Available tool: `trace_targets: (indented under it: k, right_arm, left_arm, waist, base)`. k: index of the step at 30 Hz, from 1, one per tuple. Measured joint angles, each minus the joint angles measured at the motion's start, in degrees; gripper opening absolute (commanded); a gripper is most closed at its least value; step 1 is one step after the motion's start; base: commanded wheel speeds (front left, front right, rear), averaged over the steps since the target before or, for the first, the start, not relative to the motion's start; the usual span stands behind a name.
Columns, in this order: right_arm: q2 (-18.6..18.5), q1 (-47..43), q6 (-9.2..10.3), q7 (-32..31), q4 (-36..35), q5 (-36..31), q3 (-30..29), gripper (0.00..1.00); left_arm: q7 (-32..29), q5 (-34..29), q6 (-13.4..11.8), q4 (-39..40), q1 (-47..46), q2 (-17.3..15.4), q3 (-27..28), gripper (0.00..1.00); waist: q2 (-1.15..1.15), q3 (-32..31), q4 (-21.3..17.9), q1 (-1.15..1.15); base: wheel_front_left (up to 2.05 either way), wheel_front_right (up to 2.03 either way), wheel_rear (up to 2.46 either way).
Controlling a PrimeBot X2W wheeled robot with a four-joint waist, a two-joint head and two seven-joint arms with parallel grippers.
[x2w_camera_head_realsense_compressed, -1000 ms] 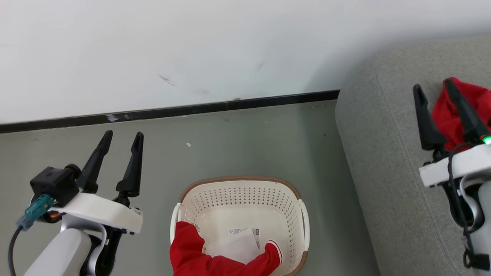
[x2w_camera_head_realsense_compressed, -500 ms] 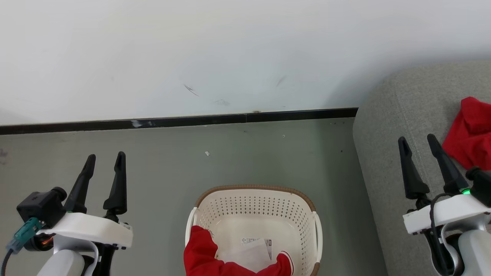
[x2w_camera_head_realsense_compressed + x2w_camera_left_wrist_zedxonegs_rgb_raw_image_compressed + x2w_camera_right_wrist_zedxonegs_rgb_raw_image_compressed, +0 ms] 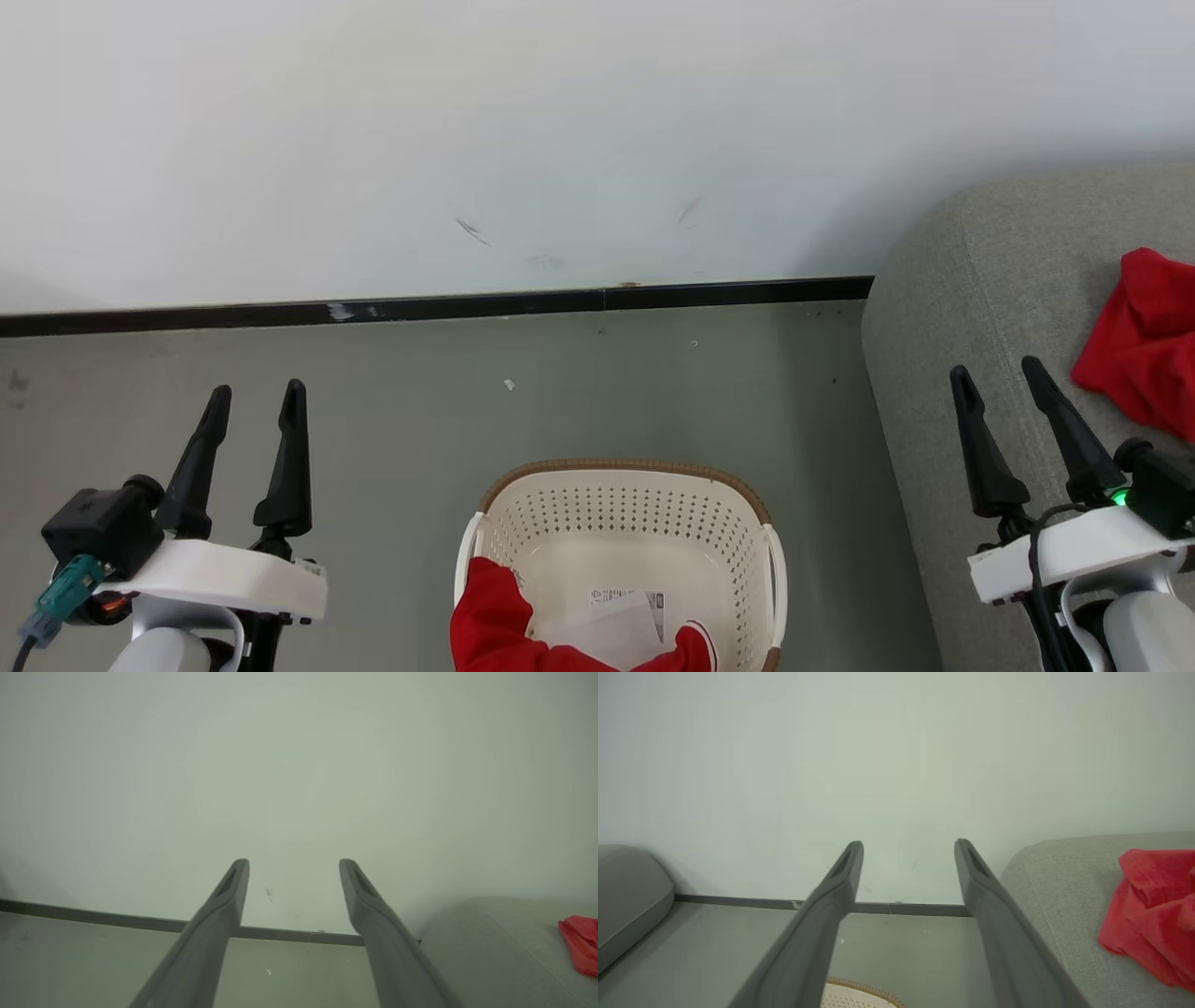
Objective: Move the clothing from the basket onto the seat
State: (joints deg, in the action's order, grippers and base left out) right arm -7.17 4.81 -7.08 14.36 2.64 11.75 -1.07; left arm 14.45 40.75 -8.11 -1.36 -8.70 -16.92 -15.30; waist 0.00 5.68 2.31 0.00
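The cream basket (image 3: 624,504) with a brown rim stands on the floor at the bottom centre; its rim (image 3: 866,985) peeks into the right wrist view. A red garment (image 3: 495,621) with a white-trimmed cuff lies in its near part, over a paper label. The grey seat (image 3: 971,308) fills the right side, and a crumpled red garment (image 3: 1144,341) rests on it (image 3: 1153,910) (image 3: 581,942). My left gripper (image 3: 254,394) hangs open and empty left of the basket (image 3: 294,861). My right gripper (image 3: 994,369) is open and empty over the seat's left edge (image 3: 909,841).
A white wall with a black baseboard (image 3: 439,303) runs across behind the grey-green floor (image 3: 560,392). Another grey cushion corner (image 3: 626,891) shows at the left of the right wrist view.
The right gripper has drawn back from the red garment on the seat, now apart from it and lower in view. The head view has shifted, and the left gripper sits lower.
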Motion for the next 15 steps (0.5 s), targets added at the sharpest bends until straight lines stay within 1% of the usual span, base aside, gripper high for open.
trace_targets:
  k: [12,15]
  right_arm:
    - [0.8,-1.3,0.0,0.0,-1.3,-0.3,-0.3,1.0]
    - [0.8,-1.3,0.0,0.0,-1.9,-0.3,-0.3,1.0]
  left_arm:
    - [0.0,-1.7,1.7,0.4,1.4,1.6,1.1,1.0]
    - [0.0,-2.2,1.8,0.4,1.5,2.0,1.5,1.0]
  waist:
    - [0.0,-0.1,-0.3,0.0]
    - [0.0,-0.1,-0.3,0.0]
  base:
    - [0.0,0.0,0.0]
    - [0.0,0.0,0.0]
